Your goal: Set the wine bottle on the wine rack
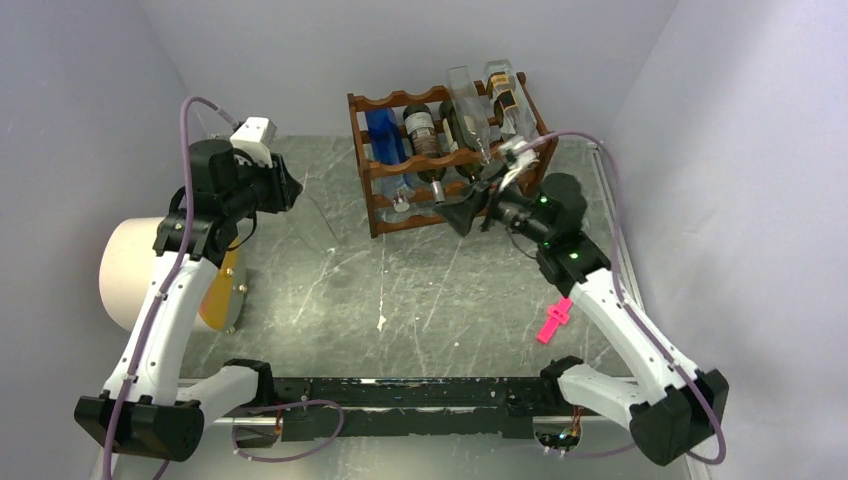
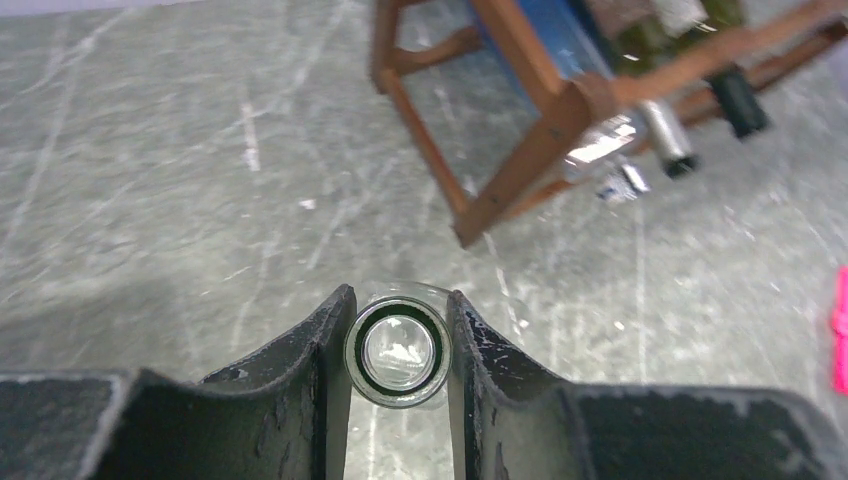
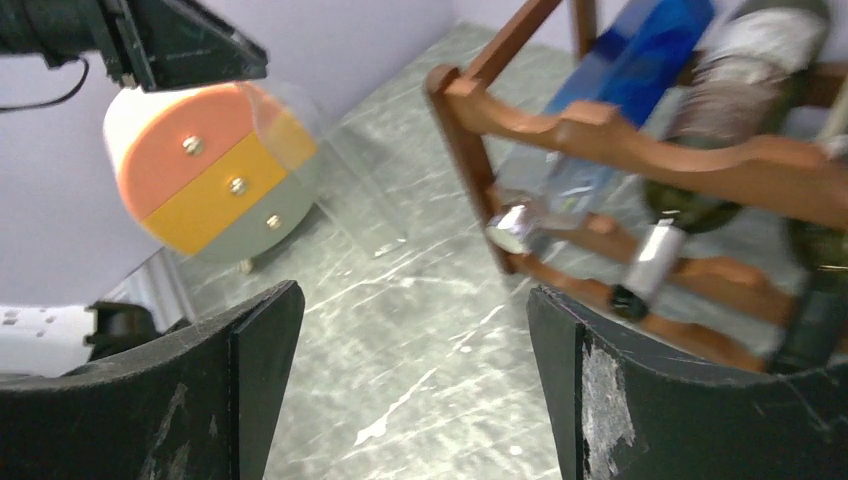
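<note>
A clear glass wine bottle (image 1: 318,215) hangs tilted over the left half of the table. My left gripper (image 1: 285,187) is shut on its neck. In the left wrist view the round bottle mouth (image 2: 397,350) sits squeezed between the two black fingers (image 2: 320,350). The reddish-brown wine rack (image 1: 385,165) stands at the back centre, holding a blue bottle (image 1: 385,135), dark bottles and clear ones on its top tier. My right gripper (image 1: 465,212) is open just in front of the rack's right side. Only bare table shows in its gap (image 3: 415,295), with the rack (image 3: 620,140) to its right.
A round white cabinet (image 1: 150,270) with orange, yellow and grey drawer fronts (image 3: 215,170) stands at the left edge behind the left arm. A pink plastic piece (image 1: 553,322) lies on the table by the right arm. Walls close in on both sides.
</note>
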Motion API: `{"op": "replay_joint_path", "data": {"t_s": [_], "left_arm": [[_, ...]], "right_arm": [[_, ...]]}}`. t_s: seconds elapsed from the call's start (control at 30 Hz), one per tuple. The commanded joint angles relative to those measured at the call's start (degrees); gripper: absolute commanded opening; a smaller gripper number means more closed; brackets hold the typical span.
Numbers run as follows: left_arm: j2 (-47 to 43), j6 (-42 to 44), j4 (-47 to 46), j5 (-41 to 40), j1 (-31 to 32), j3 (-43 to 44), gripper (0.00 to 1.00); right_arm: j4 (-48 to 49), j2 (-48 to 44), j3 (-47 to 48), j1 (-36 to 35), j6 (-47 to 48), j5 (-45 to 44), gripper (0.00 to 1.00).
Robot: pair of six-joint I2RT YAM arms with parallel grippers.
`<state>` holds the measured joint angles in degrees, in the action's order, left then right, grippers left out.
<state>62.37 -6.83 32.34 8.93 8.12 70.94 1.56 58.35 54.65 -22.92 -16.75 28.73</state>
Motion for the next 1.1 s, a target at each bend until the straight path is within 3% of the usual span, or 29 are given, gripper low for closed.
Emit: {"op": "replay_joint_path", "data": {"t_s": [0.0, 0.3, 0.5, 0.87, 1.07], "left_arm": [[-2.4, 2.3, -1.2, 16.4, 0.9, -0.1, 0.07], [-3.1, 3.0, 0.5, 27.7, 2.7, -0.1, 0.07], [-3.5, 2.8, 1.0, 29.4, 3.2, -0.1, 0.07], [-3.6, 1.3, 1.4, 29.3, 3.4, 0.1, 0.07], [-2.9, 0.5, 2.5, 29.9, 3.4, 1.0, 0.07]], "right_arm": [[1.5, 4.1, 1.6, -11.6, 3.0, -5.7, 0.88], [5.7, 16.2, 5.3, -29.2, 3.6, -26.5, 0.89], [7.3, 23.9, 9.9, -36.4, 5.8, -33.8, 0.89], [10.9, 33.0, 15.0, -41.7, 12.0, -45.5, 0.88], [15.6, 35.4, 15.1, -41.9, 15.7, -45.4, 0.80]]}}
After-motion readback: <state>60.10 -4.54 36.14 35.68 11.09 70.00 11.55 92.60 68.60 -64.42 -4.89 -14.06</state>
